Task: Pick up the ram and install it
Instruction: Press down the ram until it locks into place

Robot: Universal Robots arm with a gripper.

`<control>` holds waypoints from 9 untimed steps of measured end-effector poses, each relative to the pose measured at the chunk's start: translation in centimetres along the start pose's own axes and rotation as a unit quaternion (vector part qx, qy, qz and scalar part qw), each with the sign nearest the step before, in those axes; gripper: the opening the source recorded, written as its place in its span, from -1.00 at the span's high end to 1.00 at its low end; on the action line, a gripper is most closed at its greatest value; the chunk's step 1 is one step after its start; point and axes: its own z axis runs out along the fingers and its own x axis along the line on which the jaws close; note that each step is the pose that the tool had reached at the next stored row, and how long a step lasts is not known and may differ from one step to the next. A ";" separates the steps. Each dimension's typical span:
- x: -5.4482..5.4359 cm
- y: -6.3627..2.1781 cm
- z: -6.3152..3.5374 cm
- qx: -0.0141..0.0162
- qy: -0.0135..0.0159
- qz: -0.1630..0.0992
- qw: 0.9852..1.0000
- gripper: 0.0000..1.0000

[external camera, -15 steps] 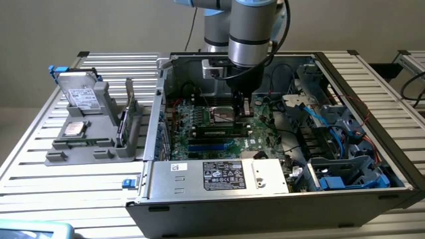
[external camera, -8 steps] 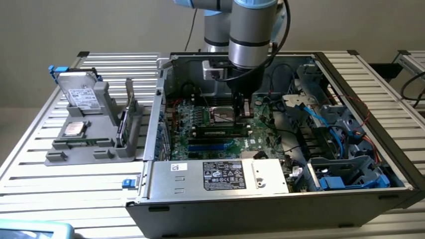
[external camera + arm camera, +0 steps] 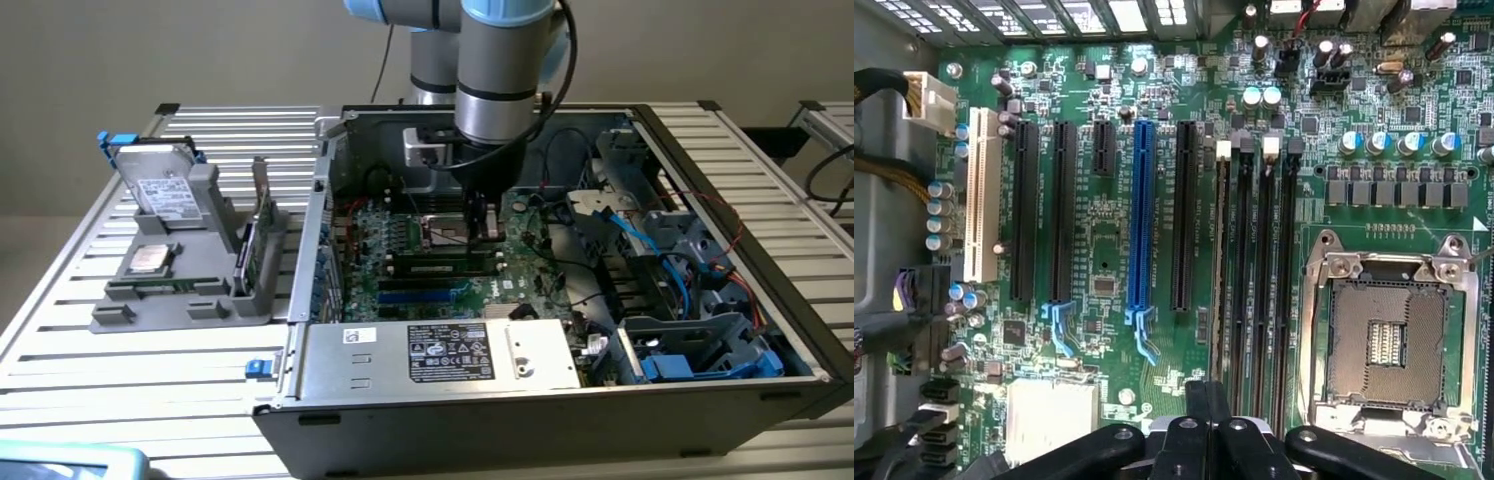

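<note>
The ram (image 3: 434, 268) seems to sit along the memory slots of the motherboard (image 3: 400, 240), near the tool (image 3: 483, 232). The tool is fully closed and holds nothing that I can see. I judge the ram light, stiff and fragile, best gripped by its bare edges.

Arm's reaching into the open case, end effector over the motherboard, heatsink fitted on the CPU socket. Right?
Not quite. The CPU socket has no heatsink on it: it sits bare with its contacts exposed, as the wrist view shows. The rest holds: the arm reaches into the open case, with the end effector over the motherboard.
</note>
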 end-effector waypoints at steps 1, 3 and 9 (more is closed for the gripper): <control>0.0 0.00 0.08 0.000 0.000 0.000 1.000 0.79; 0.0 0.02 -0.25 0.000 -0.002 0.000 1.000 0.79; 0.2 0.71 -2.53 0.000 -0.001 0.000 1.000 0.79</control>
